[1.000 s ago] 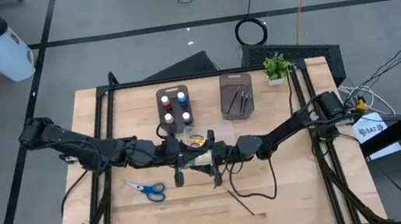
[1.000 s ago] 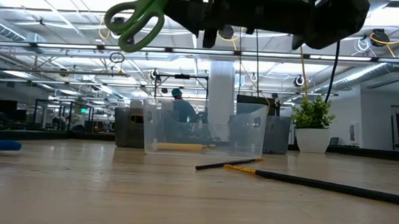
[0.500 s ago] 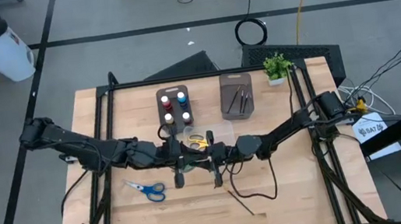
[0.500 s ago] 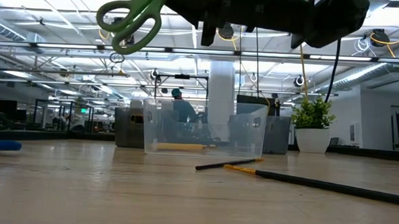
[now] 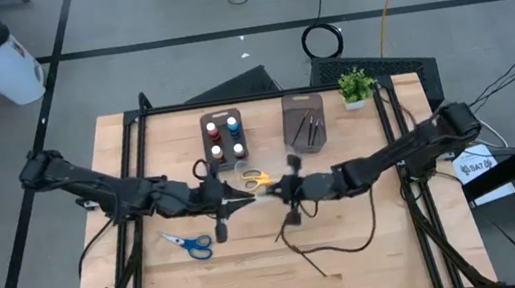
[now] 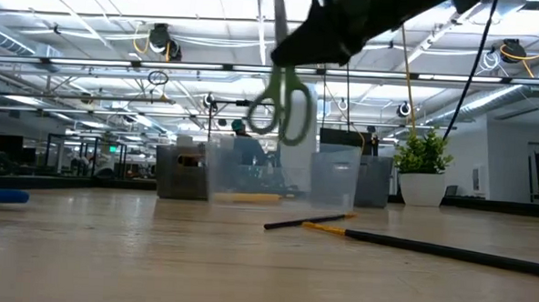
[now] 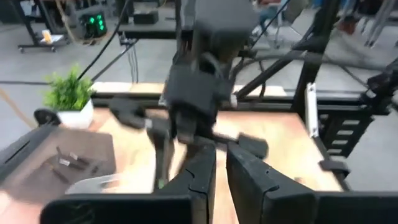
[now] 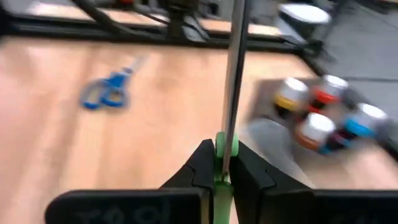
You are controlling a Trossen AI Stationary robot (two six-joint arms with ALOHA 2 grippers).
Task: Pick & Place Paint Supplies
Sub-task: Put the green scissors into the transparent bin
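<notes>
Handed across from left claw (image 7: 221,180) to right claw (image 8: 219,165): green scissors (image 6: 285,111), pinched tight, dangling above worktop (image 5: 373,249) near clear box (image 6: 332,186). Left claw barely parted, empty. Probably leaves only lowering and release.

The high view hangs above, looking straight down on the whole bench (image 5: 353,252) and the floor around it. The low view sits at bench-top height at the near edge, facing level across the boards into the room behind. Both take in the clear box (image 6: 278,174) and the potted plant (image 5: 356,85) at the far right. The left wrist view faces right across the bench, close up, and catches that plant too. The right wrist view faces left, sharing the blue scissors (image 8: 107,93) with the high view.
</notes>
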